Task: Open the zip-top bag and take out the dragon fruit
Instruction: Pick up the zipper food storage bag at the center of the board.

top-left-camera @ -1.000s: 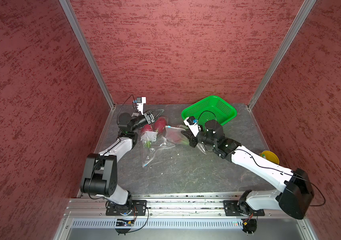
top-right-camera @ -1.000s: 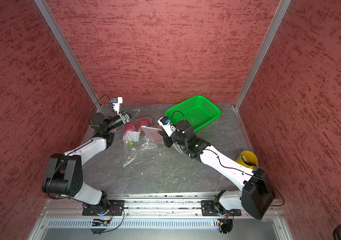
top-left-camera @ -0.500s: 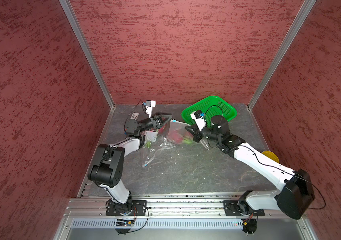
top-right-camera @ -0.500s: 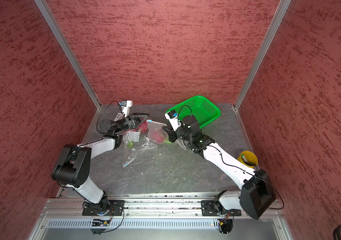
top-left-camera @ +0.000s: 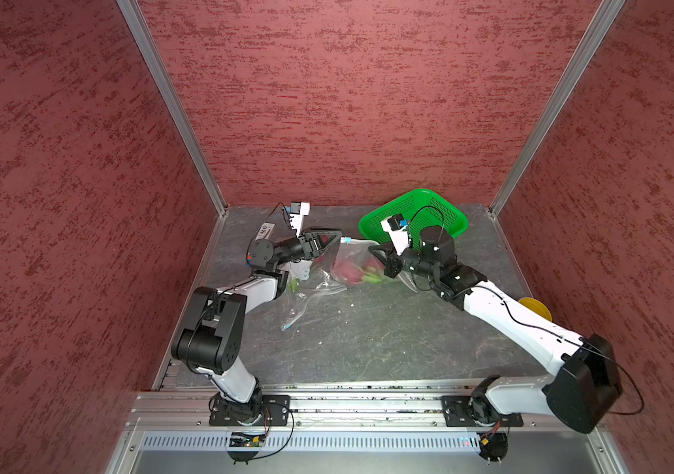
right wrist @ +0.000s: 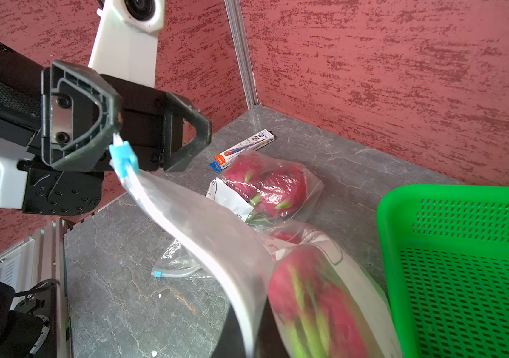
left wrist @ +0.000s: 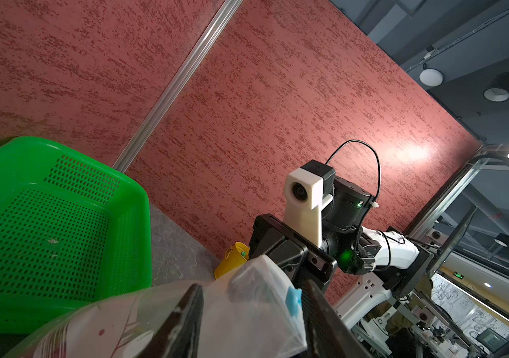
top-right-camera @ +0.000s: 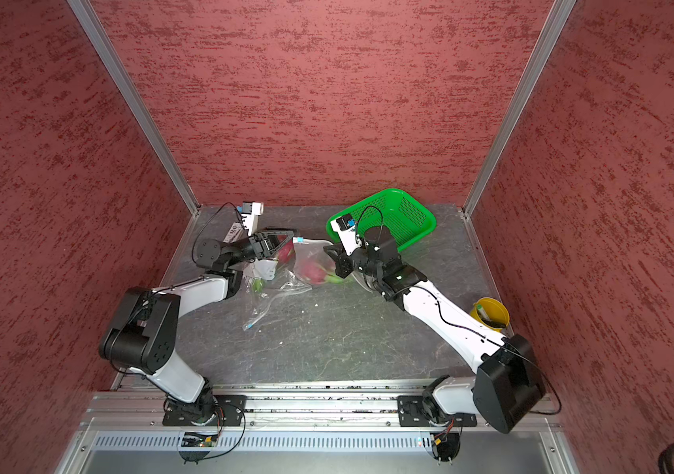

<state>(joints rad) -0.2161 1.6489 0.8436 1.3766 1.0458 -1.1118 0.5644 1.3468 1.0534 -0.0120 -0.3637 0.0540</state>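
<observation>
The clear zip-top bag (top-left-camera: 358, 256) hangs lifted between both arms, with pink, green-scaled dragon fruit (top-left-camera: 345, 269) (right wrist: 312, 297) inside. My right gripper (top-left-camera: 378, 254) (top-right-camera: 333, 256) is shut on the bag's top edge, its jaws hidden under the plastic in the right wrist view. The left gripper (top-left-camera: 333, 242) (left wrist: 251, 289) stands open, with the bag's corner and the blue slider (left wrist: 293, 297) (right wrist: 123, 155) between its fingers (left wrist: 185, 319), the slider close to one pad. Whether a pad touches the slider does not show.
A second bag (right wrist: 306, 183) with two dragon fruit lies near the back left. Its empty zip end lies flat mid-table. The green mesh basket (top-left-camera: 446, 213) (left wrist: 61, 232) sits behind the right wrist, a yellow cup (top-right-camera: 491, 314) at the right edge, and a pen box (right wrist: 244, 148) by the back wall.
The right gripper lifted the bag up and back towards the basket. My left gripper swung right onto the slider corner, its jaws narrowing.
</observation>
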